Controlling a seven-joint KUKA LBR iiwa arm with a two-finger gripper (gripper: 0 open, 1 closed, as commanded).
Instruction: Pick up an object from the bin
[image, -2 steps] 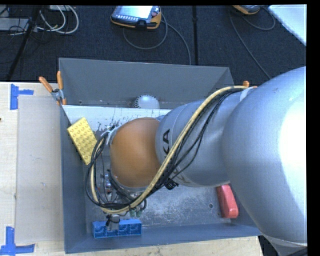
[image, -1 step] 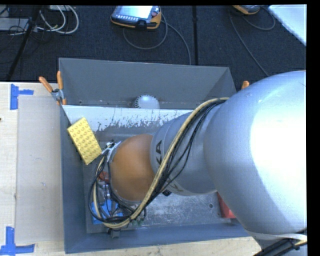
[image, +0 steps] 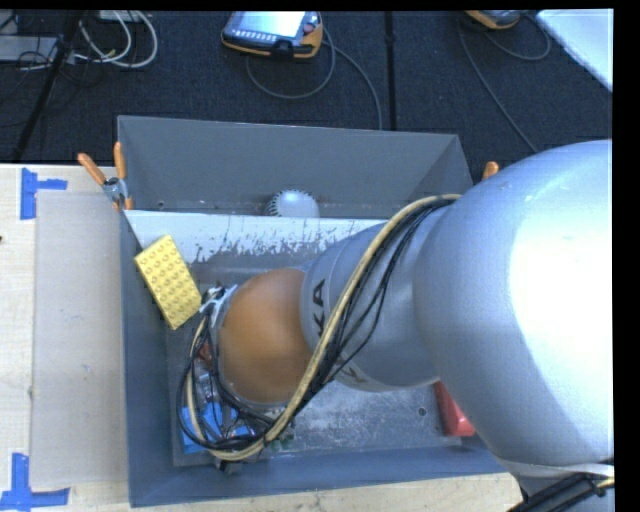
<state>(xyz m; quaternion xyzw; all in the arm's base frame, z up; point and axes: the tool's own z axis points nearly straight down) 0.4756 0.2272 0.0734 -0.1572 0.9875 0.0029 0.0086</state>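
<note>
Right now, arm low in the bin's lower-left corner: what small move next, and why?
Probably a short straight lift. The orange-domed wrist sits low over a blue object in that corner, hiding the contact; the yellow studded plastic plate lies close beside it, so sideways motion could knock it.

Grey metal bin (image: 300, 160), its floor streaked and speckled with pale scratch marks. A bright yellow building plate (image: 168, 280) covered in even rows of small studs. A white rounded object (image: 292, 205). A red piece (image: 452, 412). A blue thing (image: 200, 428), mostly hidden. The robot arm (image: 520, 300) is glossy silver-grey with black lettering, its wrist cover (image: 262, 335) plain orange-brown, and its cables (image: 350, 300) black and pale yellow.
</note>
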